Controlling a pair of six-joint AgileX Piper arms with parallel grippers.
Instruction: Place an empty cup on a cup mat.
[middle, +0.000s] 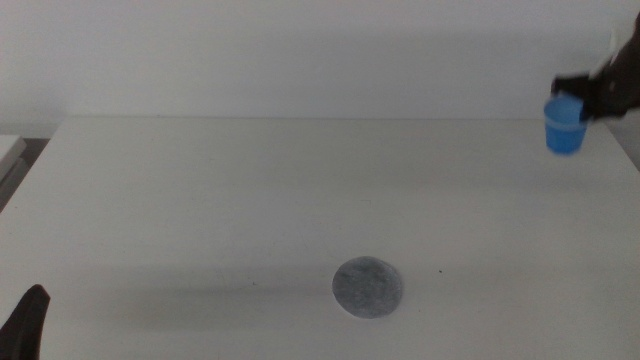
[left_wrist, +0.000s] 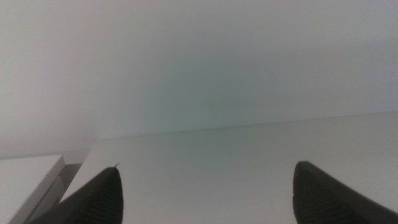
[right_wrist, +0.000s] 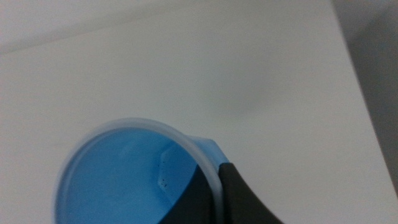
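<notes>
1. We had the cup (middle: 564, 126) pinched by its rim in the right gripper (middle: 583, 105), one jaw inside and one outside, at the table's (middle: 200, 190) far right corner.
2. The cup mat (middle: 368, 288) lay well apart, near the front centre.
3. We judged so thin a rim hold could let the cup tilt or slip in transit, landing it off the mat.
4. The left gripper (left_wrist: 205, 193) waited at the near left, jaws wide and empty.
</notes>
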